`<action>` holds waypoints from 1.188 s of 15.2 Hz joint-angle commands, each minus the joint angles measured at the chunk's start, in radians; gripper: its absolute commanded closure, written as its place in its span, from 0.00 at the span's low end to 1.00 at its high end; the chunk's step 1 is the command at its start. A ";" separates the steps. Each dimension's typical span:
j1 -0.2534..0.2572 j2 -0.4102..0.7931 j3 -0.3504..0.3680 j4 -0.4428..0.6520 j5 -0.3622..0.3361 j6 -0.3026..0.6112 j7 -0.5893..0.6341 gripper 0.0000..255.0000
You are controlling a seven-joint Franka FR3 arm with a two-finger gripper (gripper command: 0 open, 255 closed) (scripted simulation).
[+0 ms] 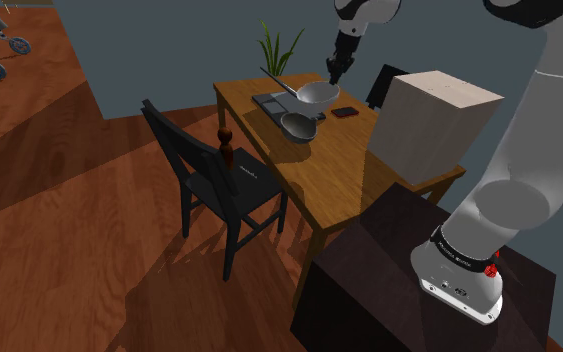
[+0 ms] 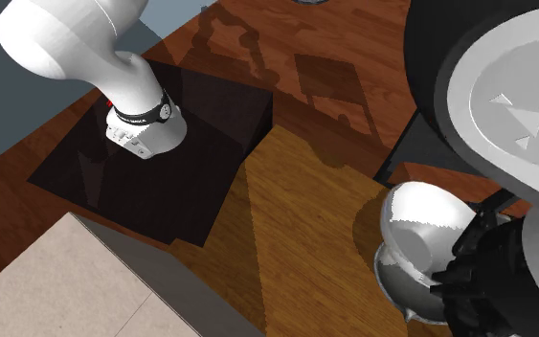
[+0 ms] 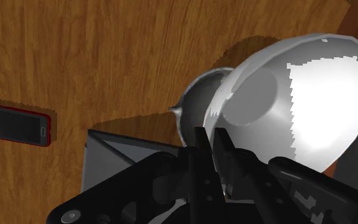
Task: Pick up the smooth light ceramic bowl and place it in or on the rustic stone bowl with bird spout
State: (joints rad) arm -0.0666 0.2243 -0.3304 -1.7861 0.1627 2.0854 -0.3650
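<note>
The light, shiny bowl hangs above the wooden table, and my gripper is shut on its rim. In the wrist view both fingers pinch that rim, with the bowl tilted just beyond them. The darker grey bowl with a small spout rests on the table below it, on the nearer side. From the wrist its rim and spout peek out from under the light bowl. The second exterior view stacks the light bowl over the grey one, beside my gripper.
A dark flat slab lies next to the bowls and a red-edged phone close to the right of them. A big cardboard box stands on the table near my stand. A black chair carries a small brown bottle. A plant grows behind.
</note>
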 commanded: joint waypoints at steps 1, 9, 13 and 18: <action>-0.012 0.081 0.004 0.126 0.023 -0.050 -0.004 1.00; -0.049 0.260 0.021 0.355 0.068 -0.107 -0.008 1.00; -0.047 0.271 0.024 0.318 0.074 -0.060 -0.015 1.00; -0.047 0.290 0.029 0.279 0.084 -0.003 -0.025 1.00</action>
State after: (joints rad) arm -0.1147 0.5086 -0.3027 -1.5012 0.2446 2.0704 -0.3892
